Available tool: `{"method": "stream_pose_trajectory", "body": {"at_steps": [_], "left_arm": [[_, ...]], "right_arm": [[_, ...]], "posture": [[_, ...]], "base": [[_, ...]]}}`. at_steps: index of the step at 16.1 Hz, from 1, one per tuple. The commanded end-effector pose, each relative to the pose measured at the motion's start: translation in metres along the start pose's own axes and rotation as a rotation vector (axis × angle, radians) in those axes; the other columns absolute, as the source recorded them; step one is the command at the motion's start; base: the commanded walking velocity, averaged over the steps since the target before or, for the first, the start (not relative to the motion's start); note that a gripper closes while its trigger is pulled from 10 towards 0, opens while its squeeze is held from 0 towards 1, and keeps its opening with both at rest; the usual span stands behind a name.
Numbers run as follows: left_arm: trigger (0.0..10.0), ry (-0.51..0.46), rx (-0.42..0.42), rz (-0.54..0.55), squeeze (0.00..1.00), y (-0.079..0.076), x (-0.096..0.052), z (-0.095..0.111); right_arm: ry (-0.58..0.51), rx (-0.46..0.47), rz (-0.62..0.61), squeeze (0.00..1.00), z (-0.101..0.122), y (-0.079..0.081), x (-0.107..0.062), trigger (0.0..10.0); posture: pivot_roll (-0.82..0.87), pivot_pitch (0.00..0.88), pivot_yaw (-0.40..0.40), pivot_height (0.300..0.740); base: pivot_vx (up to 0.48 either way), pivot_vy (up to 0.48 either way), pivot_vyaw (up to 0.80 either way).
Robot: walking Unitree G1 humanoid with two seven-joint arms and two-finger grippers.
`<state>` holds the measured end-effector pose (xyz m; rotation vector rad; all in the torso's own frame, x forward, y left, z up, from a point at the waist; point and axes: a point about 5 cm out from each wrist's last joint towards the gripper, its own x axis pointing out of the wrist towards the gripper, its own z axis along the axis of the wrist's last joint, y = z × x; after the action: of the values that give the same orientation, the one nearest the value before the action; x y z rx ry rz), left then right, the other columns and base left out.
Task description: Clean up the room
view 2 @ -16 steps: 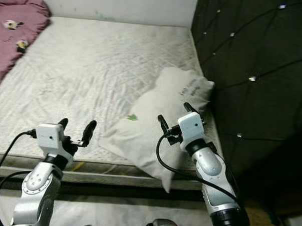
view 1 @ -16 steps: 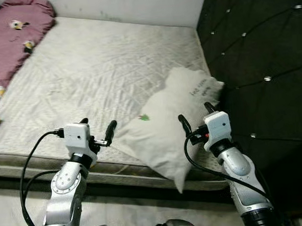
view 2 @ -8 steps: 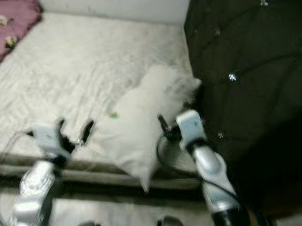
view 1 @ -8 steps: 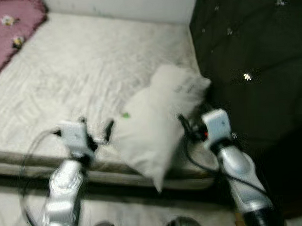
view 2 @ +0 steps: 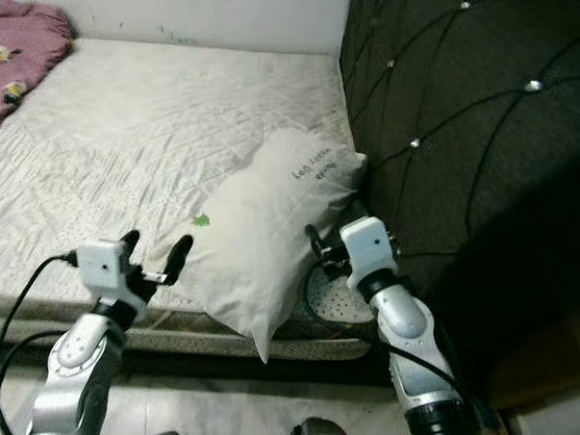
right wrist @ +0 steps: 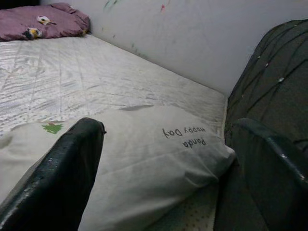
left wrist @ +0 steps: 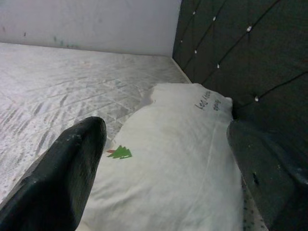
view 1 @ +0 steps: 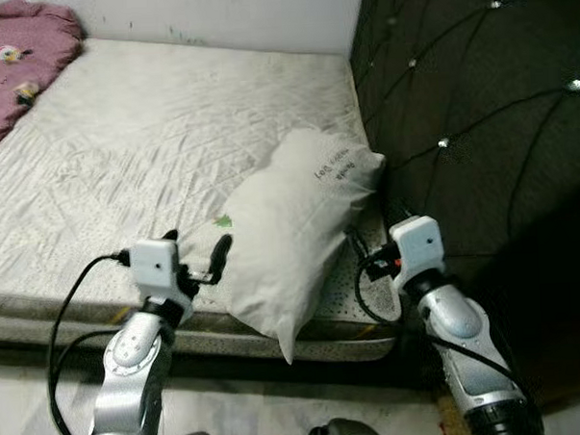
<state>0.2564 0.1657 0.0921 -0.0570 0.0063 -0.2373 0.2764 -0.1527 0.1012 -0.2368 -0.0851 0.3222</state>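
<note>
Nearest, the left gripper (view 1: 195, 255) and the right gripper (view 1: 375, 241) hung with fingers spread, one on each side of the plump white pillow with a small green tree print (view 1: 286, 232). It lay on the pale quilted mattress (view 1: 151, 127), its top corner near the dark tufted headboard (view 1: 478, 103). Farthest, a pink blanket (view 1: 18, 56) lay bunched.

The pillow (view 1: 290, 227) is soft matt white cloth, lightly creased. Beneath it the mattress (view 1: 152, 137) is pale quilted fabric with a faint sheen. Beside the pillow, the headboard (view 1: 478, 103) is dark tufted upholstery set with shiny studs. Far from the pillow lies a pink matt cloth blanket (view 1: 13, 56).
</note>
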Motion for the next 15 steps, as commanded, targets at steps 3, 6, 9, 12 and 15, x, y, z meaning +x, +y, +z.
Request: {"method": "stream_pose_trajectory", "body": {"at_steps": [3,6,9,12,15], "left_arm": [[10.0,-0.019,-0.001,-0.028,0.00,-0.0034,0.0011,0.0040],[10.0,-0.020,-0.003,-0.031,0.00,-0.0036,0.0007,0.0040],[10.0,-0.021,-0.004,-0.034,0.00,-0.0038,0.0009,0.0040],[10.0,-0.021,-0.004,-0.036,0.00,-0.0040,0.0008,0.0038],[10.0,-0.022,-0.004,-0.041,0.00,-0.0044,0.0007,0.0038]], "right_arm": [[-0.007,-0.008,-0.013,0.00,0.0021,-0.0048,-0.0009,10.0],[-0.007,-0.009,-0.013,0.00,0.0018,-0.0046,-0.0015,10.0],[-0.007,-0.011,-0.012,0.00,0.0019,-0.0050,-0.0014,10.0],[-0.007,-0.012,-0.011,0.00,0.0020,-0.0050,-0.0014,10.0],[-0.005,-0.013,-0.012,0.00,0.0017,-0.0050,-0.0018,10.0]], "posture": [[-0.04,0.062,-0.067,0.740],[-0.04,0.062,-0.067,0.740],[-0.04,0.064,-0.069,0.740],[-0.04,0.064,-0.069,0.740],[-0.04,0.065,-0.068,0.740]], "base": [[0.000,0.000,0.00],[0.000,0.000,0.00],[0.000,0.000,0.00],[0.165,0.000,0.00],[0.270,0.000,0.00]]}}
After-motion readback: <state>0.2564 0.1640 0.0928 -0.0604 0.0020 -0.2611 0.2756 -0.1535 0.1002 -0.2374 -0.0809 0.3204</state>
